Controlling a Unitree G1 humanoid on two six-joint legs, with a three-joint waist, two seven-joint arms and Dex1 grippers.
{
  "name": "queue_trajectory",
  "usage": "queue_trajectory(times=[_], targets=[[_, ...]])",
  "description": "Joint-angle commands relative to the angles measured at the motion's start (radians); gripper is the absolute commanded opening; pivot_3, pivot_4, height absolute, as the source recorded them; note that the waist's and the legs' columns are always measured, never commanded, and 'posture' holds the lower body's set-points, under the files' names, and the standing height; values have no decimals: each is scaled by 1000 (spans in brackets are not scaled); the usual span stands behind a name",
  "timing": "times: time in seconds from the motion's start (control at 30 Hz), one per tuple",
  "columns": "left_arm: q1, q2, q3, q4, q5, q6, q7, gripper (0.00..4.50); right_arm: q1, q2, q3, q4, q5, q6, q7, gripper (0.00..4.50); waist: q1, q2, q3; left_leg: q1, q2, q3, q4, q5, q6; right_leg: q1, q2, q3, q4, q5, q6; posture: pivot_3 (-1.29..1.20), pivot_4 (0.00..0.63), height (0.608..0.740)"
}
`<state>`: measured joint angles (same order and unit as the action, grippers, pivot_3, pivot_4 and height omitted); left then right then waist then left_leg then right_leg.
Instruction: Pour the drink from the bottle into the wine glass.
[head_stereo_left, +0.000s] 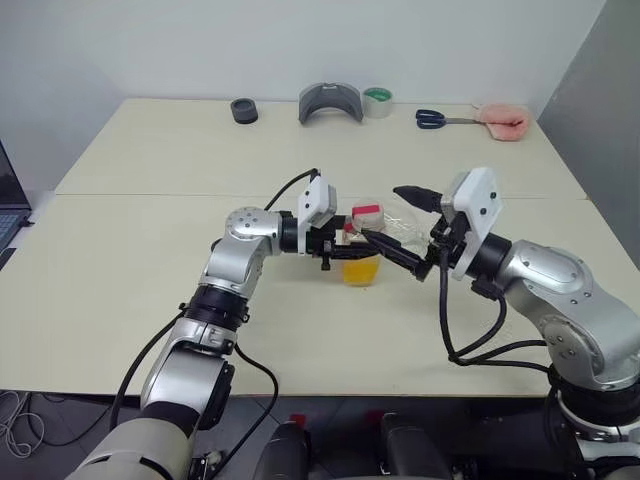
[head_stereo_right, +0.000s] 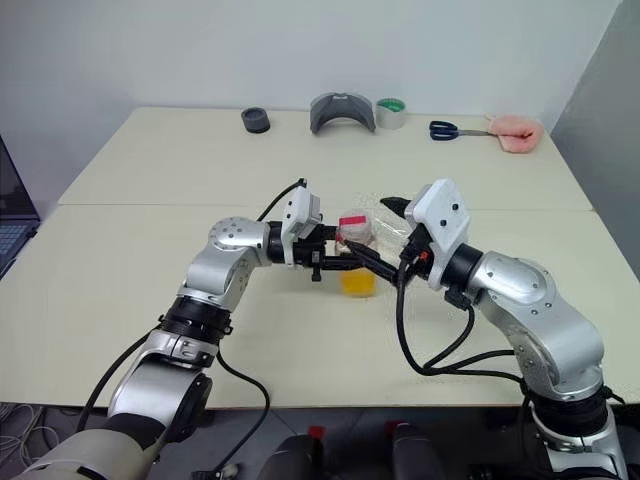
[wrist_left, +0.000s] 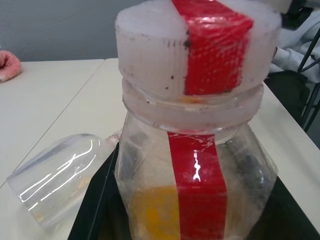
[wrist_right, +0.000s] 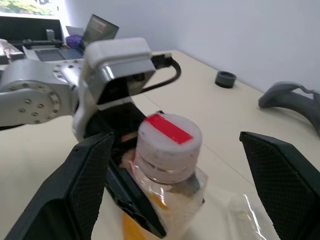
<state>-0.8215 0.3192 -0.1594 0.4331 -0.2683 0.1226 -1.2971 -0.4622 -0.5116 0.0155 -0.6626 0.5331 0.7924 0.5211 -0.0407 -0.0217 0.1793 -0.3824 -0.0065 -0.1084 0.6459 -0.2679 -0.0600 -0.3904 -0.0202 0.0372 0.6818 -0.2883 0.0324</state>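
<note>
Drink (head_stereo_left: 361, 270), orange-yellow, sits in the lower part of a small clear bottle (wrist_left: 195, 165) that is held upright above the middle of the pale bench (head_stereo_left: 130, 260) by the left claw (head_stereo_left: 338, 243), whose fingers are clamped on the bottle's body from the side. A white cap (wrist_right: 167, 140) with a red strip across it is on the neck, so nothing can be poured yet. The right claw (wrist_right: 175, 185) is held with its fingers spread wide on either side of the cap, touching nothing that can be made out. A wine glass (wrist_left: 62, 180) is seen just beside the bottle; it appears to lie on its side on the bench, though its stem and foot cannot be made out. The step in hand is judged to be the removal of the cap. For this to go well, the right claw should be centred over the cap and closed squarely on its ribbed rim, and the twist should be taken about the bottle's own axis while the left claw's grip is kept firm and the bottle kept upright, so that no liquid is spilled when the cap comes free. The glass would then need to be set upright before any tilt of the bottle is begun.
</note>
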Motion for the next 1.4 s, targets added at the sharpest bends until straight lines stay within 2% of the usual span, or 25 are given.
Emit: queue_trajectory(times=[0.03, 0.1, 0.4, 0.9, 1.0, 1.2, 1.4], targets=[[-7, 2, 23, -44, -20, -20, 5, 1796, -32, -7, -33, -25, 38, -1, 7, 4389, 0, 0, 0, 0, 0, 0, 0, 0, 0, 0, 0, 0, 0, 0, 0, 0, 150, 740], [-7, 1, 23, -46, -21, -19, 6, 1796, -49, -9, -30, -3, 41, 0, 8, 4500, 0, 0, 0, 0, 0, 0, 0, 0, 0, 0, 0, 0, 0, 0, 0, 0, 150, 740], [-9, -3, 22, -42, -21, -22, 6, 1796, -166, -29, 28, 117, 47, 49, 50, 4500, 0, 0, 0, 0, 0, 0, 0, 0, 0, 0, 0, 0, 0, 0, 0, 0, 150, 740], [8, -10, 16, -75, -26, -7, 18, 1796, -211, -19, 67, 174, 53, 74, 94, 4500, 0, 0, 0, 0, 0, 0, 0, 0, 0, 0, 0, 0, 0, 0, 0, 0, 150, 740], [11, -12, 15, -78, -26, -4, 20, 1796, -211, -6, 64, 180, 53, 77, 85, 3887, 0, 0, 0, 0, 0, 0, 0, 0, 0, 0, 0, 0, 0, 0, 0, 0, 150, 740], [20, -11, 17, -94, -28, 6, 24, 1793, -211, 8, 69, 184, 47, 75, 84, 1863, 0, 0, 0, 0, 0, 0, 0, 0, 0, 0, 0, 0, 0, 0, 0, 0, 150, 740], [27, -7, 15, -113, -31, 20, 27, 1789, -206, 13, 88, 181, 38, 65, 92, 1835, 0, 0, 0, 0, 0, 0, 0, 0, 0, 0, 0, 0, 0, 0, 0, 0, 150, 740]])
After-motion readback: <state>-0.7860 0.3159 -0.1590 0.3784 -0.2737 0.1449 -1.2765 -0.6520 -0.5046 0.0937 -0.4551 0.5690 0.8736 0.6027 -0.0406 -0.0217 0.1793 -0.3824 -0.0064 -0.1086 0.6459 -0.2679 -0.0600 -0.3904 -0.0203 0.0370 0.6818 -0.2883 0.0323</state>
